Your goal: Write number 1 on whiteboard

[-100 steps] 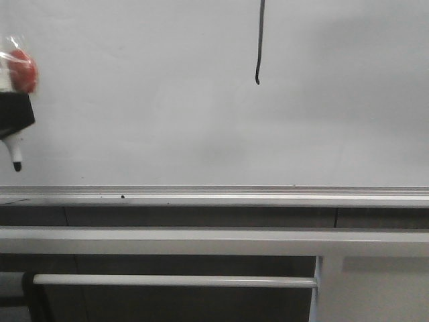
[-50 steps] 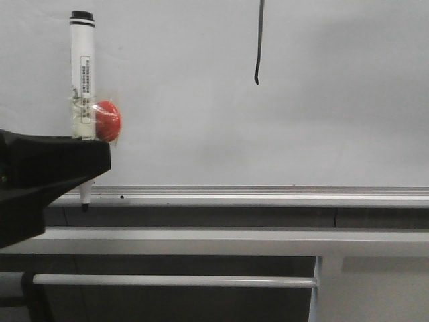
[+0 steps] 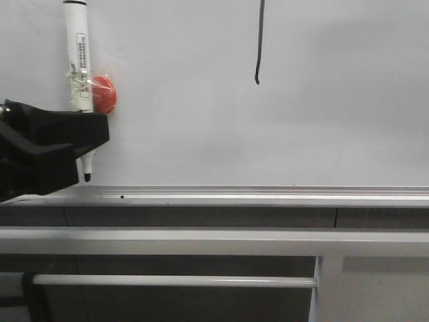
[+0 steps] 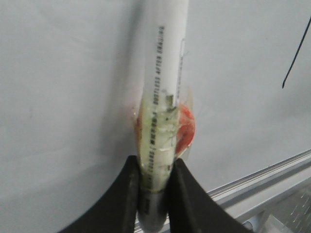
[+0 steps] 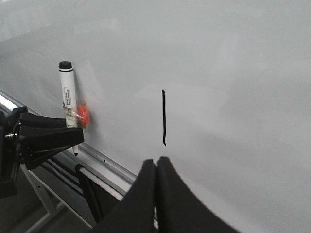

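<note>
The whiteboard fills the front view, its silver ledge along the lower edge with grey rails beneath; board surface right of the stroke lies open; the left pincer is clenched on an upright marker near the board's left side, tip just above the ledge, a red blob taped to it; the right pincer is pressed closed, holding nothing; the number 1 sits upper centre, its top cut off in front view.

the whiteboard is plain white with a silver edge. the number 1 is a thin black line. the marker is white with small black print, a black tip and a red blob. the left pincer is black.
</note>
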You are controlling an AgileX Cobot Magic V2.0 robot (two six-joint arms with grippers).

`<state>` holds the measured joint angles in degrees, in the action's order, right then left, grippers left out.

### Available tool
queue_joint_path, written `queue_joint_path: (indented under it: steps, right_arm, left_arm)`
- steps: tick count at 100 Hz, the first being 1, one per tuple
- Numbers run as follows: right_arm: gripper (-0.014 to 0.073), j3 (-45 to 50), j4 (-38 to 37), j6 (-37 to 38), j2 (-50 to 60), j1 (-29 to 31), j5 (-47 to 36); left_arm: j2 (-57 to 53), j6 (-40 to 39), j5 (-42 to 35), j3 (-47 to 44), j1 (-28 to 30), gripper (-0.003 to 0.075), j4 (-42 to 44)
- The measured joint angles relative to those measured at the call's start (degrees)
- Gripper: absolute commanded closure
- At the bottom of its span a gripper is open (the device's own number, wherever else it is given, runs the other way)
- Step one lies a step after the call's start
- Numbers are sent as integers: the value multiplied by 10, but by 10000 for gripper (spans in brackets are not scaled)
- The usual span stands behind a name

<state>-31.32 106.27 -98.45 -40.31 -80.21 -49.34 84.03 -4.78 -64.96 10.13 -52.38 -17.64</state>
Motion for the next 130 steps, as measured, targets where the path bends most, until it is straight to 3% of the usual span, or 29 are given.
queue_joint_path:
  steps: [104,130]
  right_arm:
    - [657,0,0,0,0,0,0]
    - [657,0,0,0,0,0,0]
  left_arm:
    - [28,5,2,36,-7,741,-5]
    - [28,75,-1,41,-89,741,-152]
